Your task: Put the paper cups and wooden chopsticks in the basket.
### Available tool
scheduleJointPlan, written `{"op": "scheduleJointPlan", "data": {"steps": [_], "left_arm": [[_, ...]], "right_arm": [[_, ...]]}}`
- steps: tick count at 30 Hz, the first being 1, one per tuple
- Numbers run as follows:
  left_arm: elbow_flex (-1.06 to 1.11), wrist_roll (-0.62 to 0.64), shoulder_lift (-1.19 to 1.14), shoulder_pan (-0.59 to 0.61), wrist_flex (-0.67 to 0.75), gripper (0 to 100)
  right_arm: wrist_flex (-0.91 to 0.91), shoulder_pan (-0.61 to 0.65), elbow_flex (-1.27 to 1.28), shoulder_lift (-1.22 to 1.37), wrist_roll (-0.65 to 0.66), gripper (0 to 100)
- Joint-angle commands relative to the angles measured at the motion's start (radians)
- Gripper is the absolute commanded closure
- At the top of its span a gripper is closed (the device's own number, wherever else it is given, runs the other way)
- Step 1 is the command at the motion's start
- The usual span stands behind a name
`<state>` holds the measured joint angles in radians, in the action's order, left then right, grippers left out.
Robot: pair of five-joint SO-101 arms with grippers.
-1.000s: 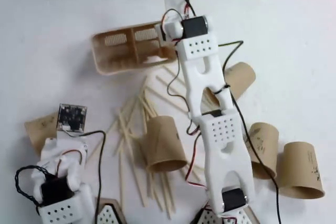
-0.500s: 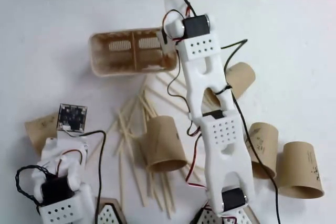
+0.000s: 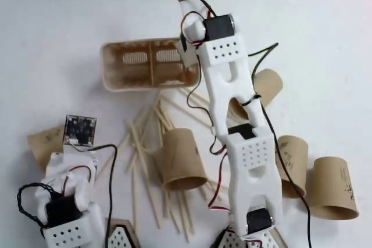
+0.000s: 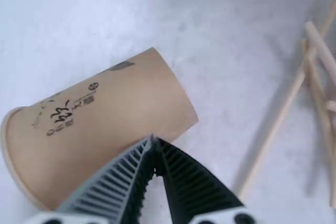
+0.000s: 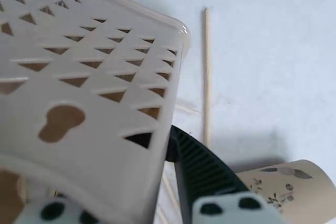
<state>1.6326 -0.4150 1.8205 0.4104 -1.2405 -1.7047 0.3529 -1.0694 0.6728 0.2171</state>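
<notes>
Since a second ago the basket [image 3: 106, 71] has swung from a slant to lie straight across the far table [image 3: 58, 27]. The right gripper [image 3: 187, 51] is at its end wall.

From the high view we note its two compartments showing bare slotted floor, chopsticks [image 3: 145, 143] strewn just beside it, and four cups [image 3: 181, 160] lying near the right arm.

The right wrist view adds that the jaws pinch the lattice wall, with one black finger [image 5: 197, 169] outside it.

The left wrist view shows the left gripper [image 4: 154, 145] with jaws pressed together and empty. Its tips are over a fifth paper cup [image 4: 100, 124], which lies on its side at the table's left.
</notes>
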Motion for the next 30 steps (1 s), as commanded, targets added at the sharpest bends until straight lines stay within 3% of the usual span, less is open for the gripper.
{"op": "scheduleJointPlan", "data": {"steps": [1, 9, 16, 30], "left_arm": [[-0.003, -0.005, 0.007, 0.008, 0.017, 97], [-0.003, -0.005, 0.007, 0.008, 0.017, 97], [-0.003, -0.005, 0.007, 0.007, 0.017, 97], [0.025, -0.005, 0.007, 0.008, 0.066, 97]], "right_arm": [[-0.015, -0.001, 0.089, -0.154, 0.011, 98.1], [0.044, -0.001, 0.141, -0.176, 0.044, 97.4], [0.137, 0.015, 0.132, -0.173, 0.044, 80.4], [0.179, 0.059, -0.028, -0.188, 0.043, 81.8]]}}
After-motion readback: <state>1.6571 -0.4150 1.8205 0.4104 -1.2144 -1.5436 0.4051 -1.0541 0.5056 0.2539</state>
